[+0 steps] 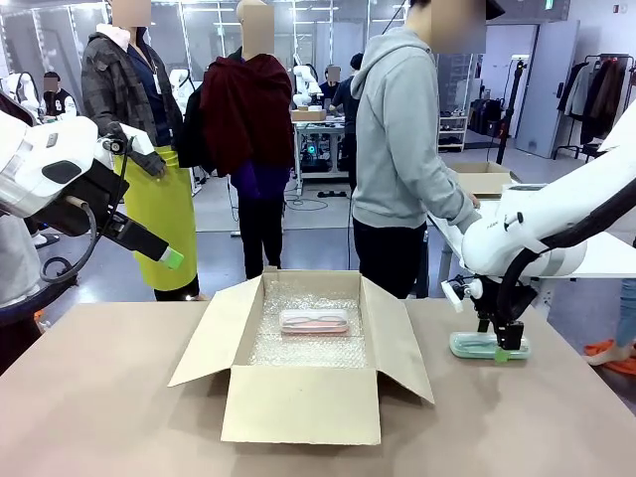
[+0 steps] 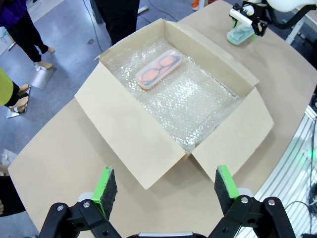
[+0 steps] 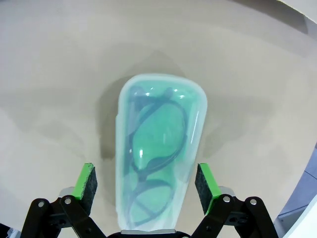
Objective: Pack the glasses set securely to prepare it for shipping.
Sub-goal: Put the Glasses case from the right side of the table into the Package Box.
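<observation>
Firstly, tabletop: a broad tan tabletop [image 1: 99,397] carried everything, and its surface looked matte and plain.
Person: a person in a grey hooded sweatshirt [image 1: 402,139] stood at the far side, turned toward another table on the right.
Right arm: the white right arm [image 1: 537,234] reached down to the tabletop on the right of the box.
Left arm: the white left arm [image 1: 40,164] hung raised on the left, well above the tabletop and pointing down toward the box.
Box: a large brown cardboard box [image 1: 298,407] sat in the middle with all four flaps folded outward.
Lining: clear bubble wrap [image 1: 308,353] covered the box floor.
Right jaws: they stood open and straddled one end of the mint case, one green pad [image 3: 86,181] on each side. Bare tabletop showed between that pad and the case, so nothing was gripped.
Left jaws: they were spread wide and held nothing; the green pads [image 2: 105,191] framed the near flap of the box from above.
Mint case: the flat, oblong, round-cornered mint green glasses case [image 3: 158,148] lay on the bare tabletop outside the box, to its right. Dark frames showed through the translucent lid.
Pink case: the matching pale pink glasses case [image 2: 158,69] lay flat on the bubble wrap inside the box, toward the person's side, and frames showed through its lid.
</observation>
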Controlling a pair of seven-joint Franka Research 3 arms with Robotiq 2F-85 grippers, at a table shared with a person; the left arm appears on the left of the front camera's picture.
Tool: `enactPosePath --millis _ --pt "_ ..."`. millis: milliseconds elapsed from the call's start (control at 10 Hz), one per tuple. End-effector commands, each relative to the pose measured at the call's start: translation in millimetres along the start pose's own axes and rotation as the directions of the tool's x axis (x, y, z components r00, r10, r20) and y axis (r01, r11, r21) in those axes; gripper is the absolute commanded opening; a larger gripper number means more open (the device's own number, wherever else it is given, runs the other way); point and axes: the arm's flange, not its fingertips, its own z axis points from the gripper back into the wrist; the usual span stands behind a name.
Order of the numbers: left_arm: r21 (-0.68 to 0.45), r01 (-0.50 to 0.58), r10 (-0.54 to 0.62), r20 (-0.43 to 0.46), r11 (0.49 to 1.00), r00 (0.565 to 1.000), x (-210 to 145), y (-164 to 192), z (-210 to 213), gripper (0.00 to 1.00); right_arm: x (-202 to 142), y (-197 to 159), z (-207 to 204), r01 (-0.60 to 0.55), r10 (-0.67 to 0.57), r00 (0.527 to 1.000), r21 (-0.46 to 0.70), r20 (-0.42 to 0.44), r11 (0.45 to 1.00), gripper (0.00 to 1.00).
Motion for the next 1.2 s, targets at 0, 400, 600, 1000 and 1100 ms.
enactPosePath --millis 0,400,600,1000,1100 --pt "-0.001 0.006 -0.006 0.007 1.0 1.0 -0.1 2.0 1.6 1.0 2.9 -1.7 -11.2 0.027 -0.027 1.0 -0.012 -0.006 1.0 1.0" --pt "-0.001 0.006 -0.006 0.007 1.0 1.0 -0.1 2.0 1.6 1.0 1.4 0.1 -7.1 0.051 -0.052 0.998 -0.026 -0.02 0.998 0.75" --pt "-0.001 0.006 -0.006 0.007 1.0 1.0 -0.1 2.0 1.6 1.0 4.2 -1.3 0.2 0.045 -0.045 0.999 -0.031 -0.018 0.999 0.55" --pt "-0.001 0.006 -0.006 0.007 1.0 1.0 -0.1 2.0 1.6 1.0 7.8 6.8 58.2 0.085 -0.084 0.996 -0.043 0.016 0.995 0.15" --pt "-0.001 0.006 -0.006 0.007 1.0 1.0 -0.1 2.0 1.6 1.0 11.8 10.7 89.7 0.12 -0.116 0.992 -0.068 0.054 0.99 0.15"
